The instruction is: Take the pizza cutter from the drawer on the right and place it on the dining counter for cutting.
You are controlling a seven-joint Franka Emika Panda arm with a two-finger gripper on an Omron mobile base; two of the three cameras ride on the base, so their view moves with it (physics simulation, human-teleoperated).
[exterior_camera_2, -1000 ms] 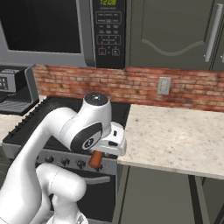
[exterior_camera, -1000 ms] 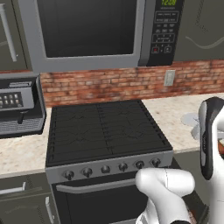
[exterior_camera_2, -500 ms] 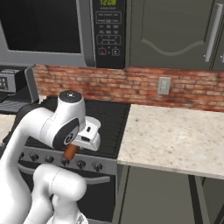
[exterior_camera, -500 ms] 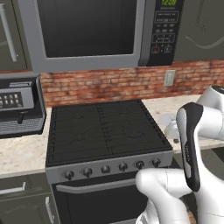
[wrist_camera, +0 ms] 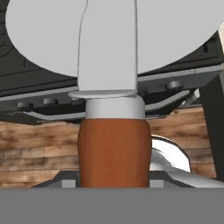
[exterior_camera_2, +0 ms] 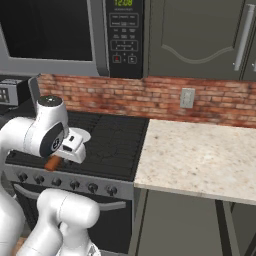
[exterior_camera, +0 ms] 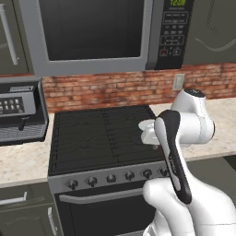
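The arm is folded high over the stove (exterior_camera_2: 107, 142), wrist level with its front edge. The gripper (exterior_camera_2: 59, 159) is closed on the pizza cutter (wrist_camera: 114, 148), handle in the jaws and silvery wheel (wrist_camera: 65, 30) broad above it. To the right lies a bare beige worktop (exterior_camera_2: 200, 157), with grey-green cabinets (wrist_camera: 35, 148) below.
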